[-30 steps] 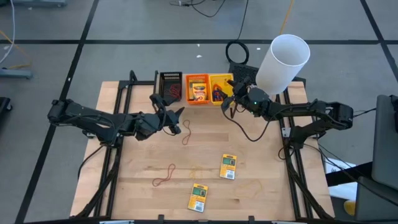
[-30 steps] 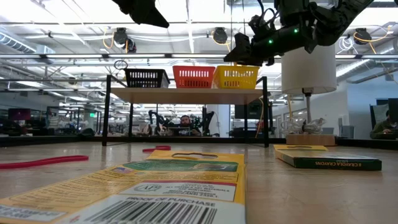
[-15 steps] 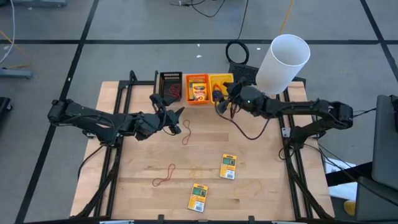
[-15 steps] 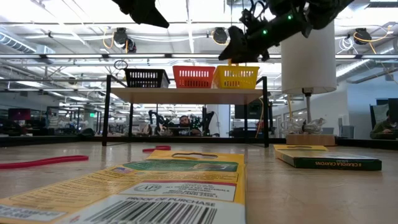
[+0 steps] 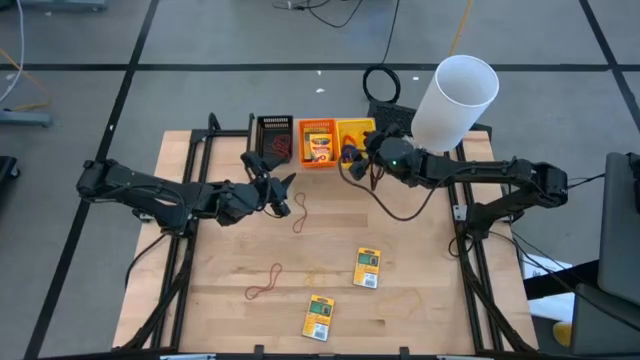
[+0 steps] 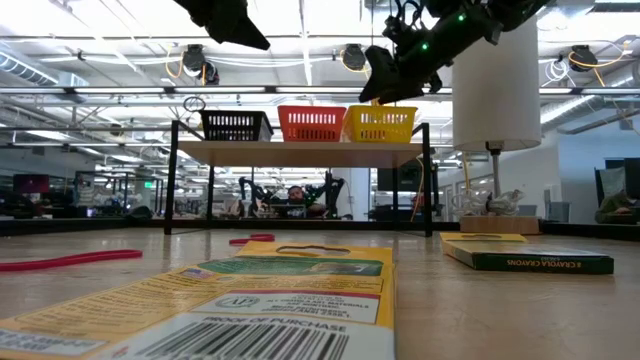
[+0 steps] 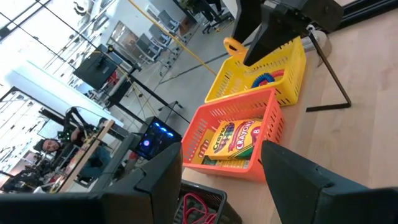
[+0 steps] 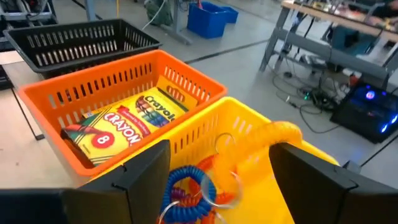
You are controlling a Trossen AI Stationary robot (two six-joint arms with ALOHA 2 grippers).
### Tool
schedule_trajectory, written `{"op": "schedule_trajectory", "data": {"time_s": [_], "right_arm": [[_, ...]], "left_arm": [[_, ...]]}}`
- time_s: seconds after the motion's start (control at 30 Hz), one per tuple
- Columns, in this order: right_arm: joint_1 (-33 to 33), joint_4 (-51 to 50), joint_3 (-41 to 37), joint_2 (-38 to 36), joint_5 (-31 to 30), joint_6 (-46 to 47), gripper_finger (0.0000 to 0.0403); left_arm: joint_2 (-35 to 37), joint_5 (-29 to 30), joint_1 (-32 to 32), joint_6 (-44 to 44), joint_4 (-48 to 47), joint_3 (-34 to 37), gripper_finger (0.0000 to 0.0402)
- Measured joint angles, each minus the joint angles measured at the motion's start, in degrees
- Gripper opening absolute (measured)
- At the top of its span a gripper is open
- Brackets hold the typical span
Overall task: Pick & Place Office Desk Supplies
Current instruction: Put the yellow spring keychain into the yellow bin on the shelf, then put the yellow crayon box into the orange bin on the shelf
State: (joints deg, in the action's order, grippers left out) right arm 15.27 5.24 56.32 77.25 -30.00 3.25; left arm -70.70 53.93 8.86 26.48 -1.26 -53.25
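Two yellow packs (image 5: 367, 267) (image 5: 319, 318) lie flat on the wooden table, near its front. A third pack (image 8: 124, 124) lies in the orange bin (image 5: 318, 143). Loose rubber bands lie on the table, a red one (image 5: 264, 285) at the front left. My right gripper (image 5: 352, 160) hovers open over the yellow bin (image 5: 355, 135), which holds blue and orange bands (image 8: 186, 180). An orange band (image 8: 280, 134) arches between its fingers. My left gripper (image 5: 285, 190) hangs open above the table, in front of the black bin (image 5: 275, 140). My right gripper stands with an orange band's arch (image 8: 283, 132) between its open fingers, above the yellow bin. The band's lower end (image 8: 217, 168) reaches down into the bin. Whether a finger touches the band, I cannot tell.
The three bins stand in a row at the table's far edge. A big white cylinder (image 5: 455, 100) stands tilted at the far right, close behind my right arm. Red bands lie in the black bin. Another red band (image 5: 298, 215) lies near my left gripper.
My right gripper has stayed nearly in place, above the yellow bin. It has turned a little and still slants down. My left arm has kept still.
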Motion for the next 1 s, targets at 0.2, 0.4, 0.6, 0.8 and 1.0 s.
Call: {"op": "schedule_trajectory", "data": {"time_s": [0.2,0.4,0.6,0.8,1.0], "right_arm": [[0.00,-0.60,0.08,0.01,-0.15,0.98,0.0263],[0.00,1.71,0.13,-0.01,3.06,0.32,0.0262],[-0.39,1.98,0.12,0.02,-1.12,-0.31,0.0262],[-0.35,1.62,-0.15,-0.03,-3.81,-1.77,0.0262],[-0.41,2.26,-0.23,0.00,16.86,-5.34,0.0262]], "left_arm": [[0.00,0.00,0.00,0.00,-0.02,0.00,0.0209],[0.00,0.00,0.00,-0.02,-0.09,0.00,0.0209],[0.00,0.00,0.02,-0.19,-0.30,0.00,0.0209],[0.00,0.00,0.00,-0.22,-0.30,0.00,0.0209],[0.00,0.15,0.00,-0.20,-0.28,0.00,0.0209]]}}
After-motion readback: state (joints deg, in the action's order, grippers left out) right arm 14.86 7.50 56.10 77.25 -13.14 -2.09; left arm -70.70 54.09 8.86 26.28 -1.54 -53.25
